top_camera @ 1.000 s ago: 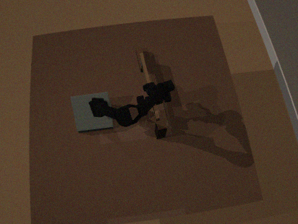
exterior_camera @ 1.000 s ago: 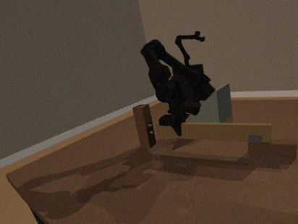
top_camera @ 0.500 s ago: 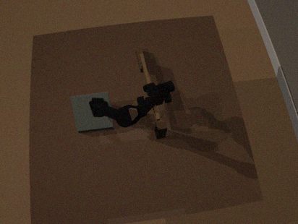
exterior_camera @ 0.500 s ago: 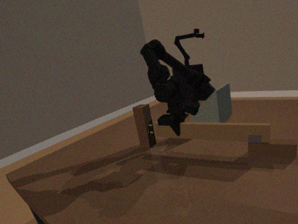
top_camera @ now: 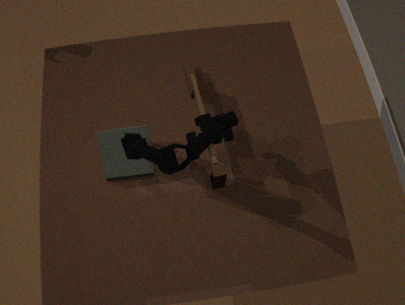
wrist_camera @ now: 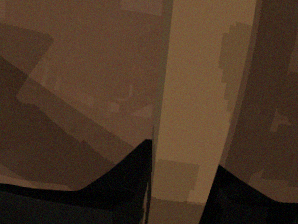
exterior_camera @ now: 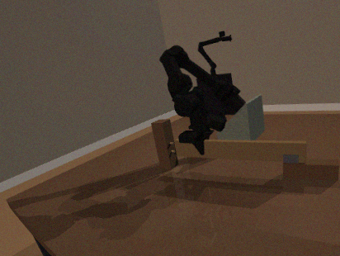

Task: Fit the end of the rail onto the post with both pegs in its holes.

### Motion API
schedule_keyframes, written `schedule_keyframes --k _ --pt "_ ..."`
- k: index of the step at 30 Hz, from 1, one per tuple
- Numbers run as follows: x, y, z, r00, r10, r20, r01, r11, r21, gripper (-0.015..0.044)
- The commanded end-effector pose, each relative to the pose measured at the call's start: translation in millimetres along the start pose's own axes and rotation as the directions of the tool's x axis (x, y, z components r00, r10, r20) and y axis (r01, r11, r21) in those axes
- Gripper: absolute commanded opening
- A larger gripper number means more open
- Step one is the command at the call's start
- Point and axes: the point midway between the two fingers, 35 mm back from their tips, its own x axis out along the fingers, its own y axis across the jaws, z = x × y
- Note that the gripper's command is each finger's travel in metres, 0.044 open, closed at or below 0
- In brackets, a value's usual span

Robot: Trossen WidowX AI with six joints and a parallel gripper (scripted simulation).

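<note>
Stretching the rail point(top_camera: 199, 100) point(exterior_camera: 256, 149) point(wrist_camera: 200, 100) roughly level, far end at the bracket point(exterior_camera: 290, 158); clamping it in the nearly closed pincer point(top_camera: 216, 128) point(exterior_camera: 193, 144) point(wrist_camera: 184, 155); blocking its middle from above; leaving pegs point(exterior_camera: 172, 151) partly visible beside the post point(exterior_camera: 163, 142), their depth in the holes hard to judge.

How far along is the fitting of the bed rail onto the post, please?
Done: the rail is raised roughly level, its far end at the footboard block.
In hand: the gripper grips the rail near the post.
Left: pegs still show, so closing that gap, then letting go, remain.
</note>
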Motion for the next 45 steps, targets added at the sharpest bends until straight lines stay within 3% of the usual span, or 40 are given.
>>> schedule_keyframes --k 1,45 --pt "-1 0 -2 1.000 -0.003 0.002 0.003 1.000 -0.003 0.0000" --pt "-1 0 -15 1.000 -0.002 0.001 0.002 1.000 -0.003 0.0000"
